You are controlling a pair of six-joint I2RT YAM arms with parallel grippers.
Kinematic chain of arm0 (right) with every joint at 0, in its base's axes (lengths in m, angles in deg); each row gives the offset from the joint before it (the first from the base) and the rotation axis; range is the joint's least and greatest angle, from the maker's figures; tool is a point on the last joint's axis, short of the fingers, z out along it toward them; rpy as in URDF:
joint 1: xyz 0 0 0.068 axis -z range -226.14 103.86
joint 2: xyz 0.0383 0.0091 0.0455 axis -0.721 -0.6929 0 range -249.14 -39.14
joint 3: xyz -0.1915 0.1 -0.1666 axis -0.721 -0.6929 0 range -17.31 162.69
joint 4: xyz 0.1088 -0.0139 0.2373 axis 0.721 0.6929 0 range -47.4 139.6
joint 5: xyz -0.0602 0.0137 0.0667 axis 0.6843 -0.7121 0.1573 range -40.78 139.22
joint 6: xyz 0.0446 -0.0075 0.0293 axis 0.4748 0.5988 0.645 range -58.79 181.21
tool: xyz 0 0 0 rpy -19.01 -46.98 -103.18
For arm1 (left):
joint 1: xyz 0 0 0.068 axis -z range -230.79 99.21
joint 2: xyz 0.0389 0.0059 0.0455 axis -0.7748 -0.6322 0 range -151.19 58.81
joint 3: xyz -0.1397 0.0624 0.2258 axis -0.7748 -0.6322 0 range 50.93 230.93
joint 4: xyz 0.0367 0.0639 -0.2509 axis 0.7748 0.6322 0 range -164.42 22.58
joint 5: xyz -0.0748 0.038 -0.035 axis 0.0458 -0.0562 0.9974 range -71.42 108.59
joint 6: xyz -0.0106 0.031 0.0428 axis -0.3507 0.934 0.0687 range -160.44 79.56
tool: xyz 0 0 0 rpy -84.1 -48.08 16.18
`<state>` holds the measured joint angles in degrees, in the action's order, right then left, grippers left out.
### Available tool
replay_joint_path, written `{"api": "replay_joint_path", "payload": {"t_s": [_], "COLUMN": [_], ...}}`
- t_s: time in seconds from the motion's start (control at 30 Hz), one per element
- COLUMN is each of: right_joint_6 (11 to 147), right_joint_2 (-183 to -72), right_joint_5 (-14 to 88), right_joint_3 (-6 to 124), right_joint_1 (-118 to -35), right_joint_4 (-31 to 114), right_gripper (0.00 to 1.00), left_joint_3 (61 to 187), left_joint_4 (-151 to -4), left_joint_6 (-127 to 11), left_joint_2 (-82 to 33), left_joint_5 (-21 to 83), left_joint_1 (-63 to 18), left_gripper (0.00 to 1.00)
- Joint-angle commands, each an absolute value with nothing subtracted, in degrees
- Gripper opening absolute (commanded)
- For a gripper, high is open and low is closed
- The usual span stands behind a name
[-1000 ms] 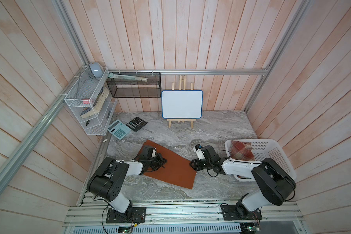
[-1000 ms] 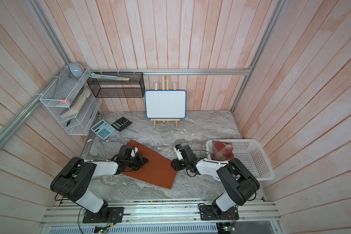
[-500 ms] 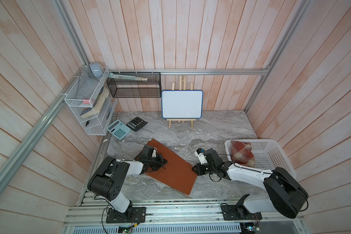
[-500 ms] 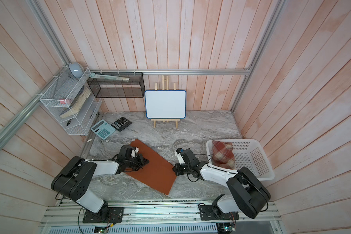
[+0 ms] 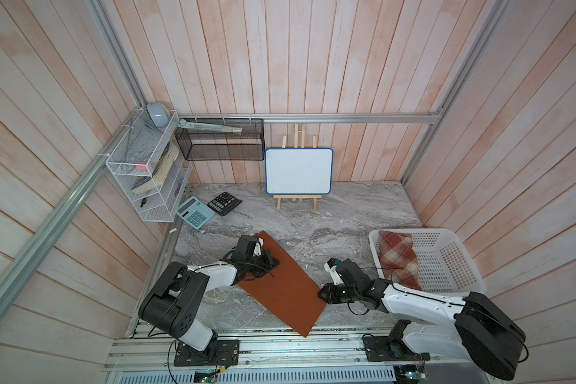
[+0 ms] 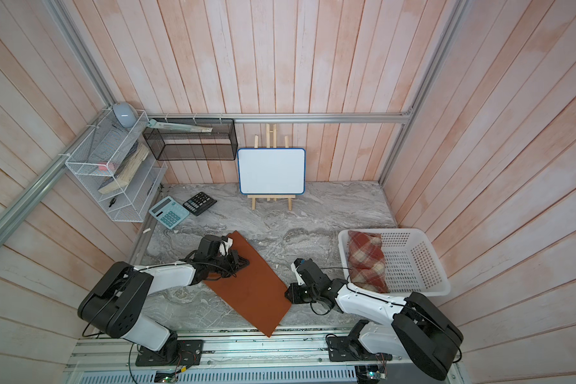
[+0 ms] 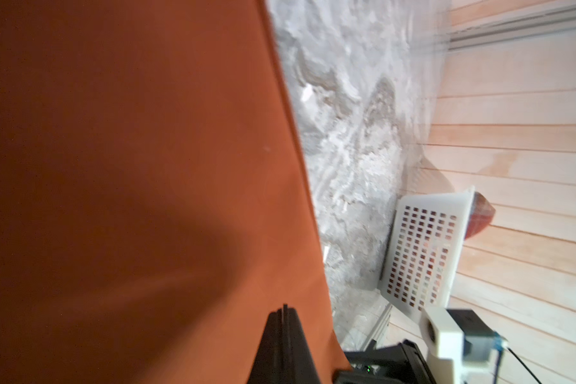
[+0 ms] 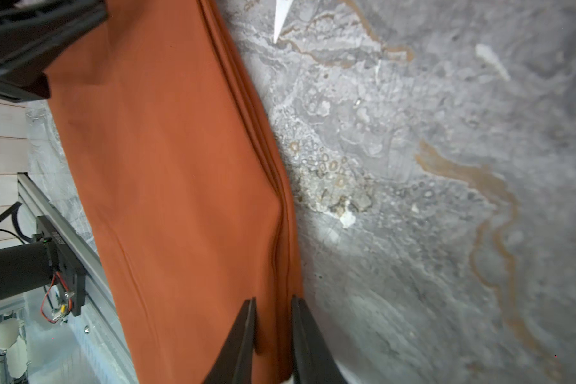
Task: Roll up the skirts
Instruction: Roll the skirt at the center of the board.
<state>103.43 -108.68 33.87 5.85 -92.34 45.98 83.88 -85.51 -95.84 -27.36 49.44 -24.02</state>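
Note:
The rust-orange skirt [image 5: 286,282] [image 6: 253,286] lies folded into a long strip, set diagonally on the marble table. My left gripper [image 5: 275,262] [image 7: 284,307] is shut, its tips just above the skirt's far left part [image 7: 130,166]. At the near right edge, my right gripper [image 5: 321,294] [image 8: 273,299] is open. The skirt's layered folded edge [image 8: 280,232] runs between its two fingers. The plaid skirt [image 5: 398,259] [image 6: 366,262] lies bundled in the white basket [image 5: 446,232] at the right.
Two calculators, a teal one [image 5: 195,212] and a black one [image 5: 224,202], lie at the back left. A whiteboard on a small easel [image 5: 298,171] stands at the back. A wire shelf [image 5: 143,173] hangs on the left wall. The skirt's near corner overhangs the front rail [image 5: 280,345].
My right gripper has slid toward the front along the orange skirt's right edge, and the arm has swung lower. The left gripper has lifted just off the skirt.

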Motion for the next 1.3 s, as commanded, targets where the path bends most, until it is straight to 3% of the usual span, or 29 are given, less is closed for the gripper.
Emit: {"api": "replay_joint_path", "payload": {"t_s": [0.0, 0.23, 0.4, 0.63, 0.83, 1.0, 1.13, 1.27], "right_joint_6": [103.98, 104.18, 104.39, 104.02, 105.33, 107.08, 108.43, 110.52], "right_joint_2": [-108.23, -105.95, -102.50, -104.97, -105.07, -98.26, -99.17, -100.13], "right_joint_5": [33.76, 27.78, 37.20, 33.55, 29.71, 28.72, 26.77, 23.04], "right_joint_3": [4.86, 1.57, 2.48, -0.43, -1.24, -3.37, -3.81, -3.89], "right_joint_1": [-92.46, -92.45, -92.46, -94.14, -96.02, -96.37, -96.33, -96.36], "right_joint_4": [47.28, 42.24, 54.28, 47.98, 46.02, 44.19, 40.02, 35.39], "right_gripper": [0.35, 0.41, 0.45, 0.43, 0.29, 0.27, 0.23, 0.09], "left_joint_3": [81.52, 74.85, 72.91, 72.85, 71.84, 73.71, 74.49, 74.73], "left_joint_4": [-83.78, -90.09, -94.02, -95.95, -98.69, -98.28, -98.77, -97.22], "left_joint_6": [-96.52, -98.25, -99.49, -99.71, -101.61, -100.65, -100.88, -99.43], "left_joint_2": [-23.96, -27.99, -30.72, -34.07, -35.14, -36.34, -36.82, -36.19], "left_joint_5": [50.38, 50.26, 51.63, 51.44, 52.25, 53.01, 53.33, 52.23], "left_joint_1": [-19.92, -18.15, -17.87, -17.83, -18.31, -18.49, -18.54, -18.71], "left_gripper": [0.01, 0.00, 0.00, 0.00, 0.00, 0.00, 0.00, 0.00]}}
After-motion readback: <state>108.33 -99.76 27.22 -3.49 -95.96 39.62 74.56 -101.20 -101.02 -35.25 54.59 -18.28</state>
